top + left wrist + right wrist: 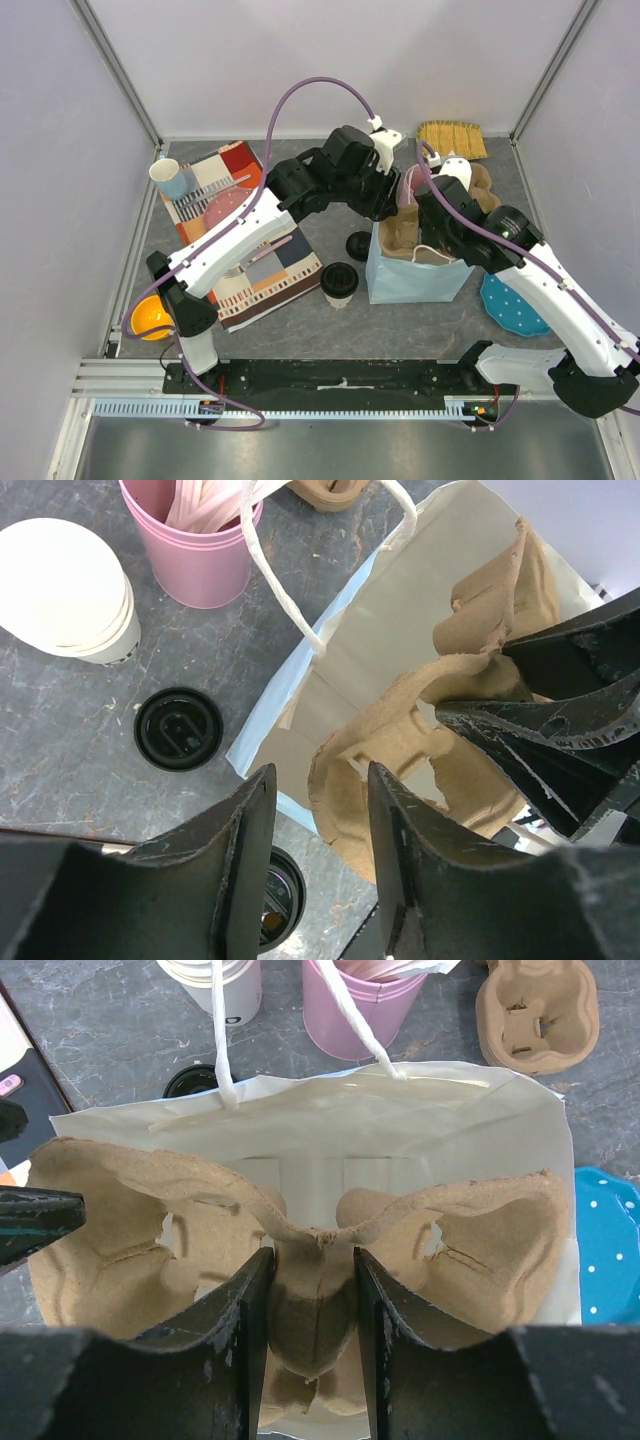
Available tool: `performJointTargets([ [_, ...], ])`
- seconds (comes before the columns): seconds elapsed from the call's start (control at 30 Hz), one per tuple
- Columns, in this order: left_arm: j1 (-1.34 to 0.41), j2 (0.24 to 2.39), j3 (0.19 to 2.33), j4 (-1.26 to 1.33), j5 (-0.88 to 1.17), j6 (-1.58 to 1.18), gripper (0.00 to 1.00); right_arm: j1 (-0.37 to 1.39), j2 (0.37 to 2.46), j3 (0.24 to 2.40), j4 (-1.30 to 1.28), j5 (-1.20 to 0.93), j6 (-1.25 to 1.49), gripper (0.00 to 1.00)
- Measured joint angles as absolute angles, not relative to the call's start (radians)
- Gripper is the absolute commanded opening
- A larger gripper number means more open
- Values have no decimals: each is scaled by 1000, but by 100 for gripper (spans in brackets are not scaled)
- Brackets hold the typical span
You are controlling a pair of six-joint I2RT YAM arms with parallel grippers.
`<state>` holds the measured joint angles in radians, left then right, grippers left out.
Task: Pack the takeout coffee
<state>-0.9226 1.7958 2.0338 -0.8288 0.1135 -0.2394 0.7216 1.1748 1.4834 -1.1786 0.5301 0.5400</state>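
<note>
The takeout coffee (340, 283), a small white cup with a black lid, stands on the table left of the light-blue bag (420, 278). Its lid shows under my left finger in the left wrist view (280, 900). A brown pulp cup carrier (480, 1245) sits in the bag's open mouth. My right gripper (313, 1305) is shut on the carrier's middle ridge, and shows over the bag in the top view (432, 225). My left gripper (318, 850) is open over the bag's left edge, with the carrier's rim (345, 800) below the gap. In the top view my left gripper (392, 205) hovers there too.
A loose black lid (178, 728) lies left of the bag. A stack of lidless white cups (70, 590), a pink cup of sticks (200, 540) and a second carrier (537, 1010) stand behind it. A blue dotted plate (515, 305) lies right. A patterned cloth (240, 230) and blue-banded cup (172, 178) are left.
</note>
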Motion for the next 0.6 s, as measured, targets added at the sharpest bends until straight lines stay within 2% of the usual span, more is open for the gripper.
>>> performJointTargets([
  [0.17,-923,1796,2039,-829,108,-194,56,720,1174,1477,-1180,529,545,44],
  [0.27,-923,1795,2040,-828,101,-160,51,716,1175,1466,-1180,527,545,43],
  [0.6,-891,1804,2039,-815,81,-60,49,683,1168,1365,-1127,440,528,41],
])
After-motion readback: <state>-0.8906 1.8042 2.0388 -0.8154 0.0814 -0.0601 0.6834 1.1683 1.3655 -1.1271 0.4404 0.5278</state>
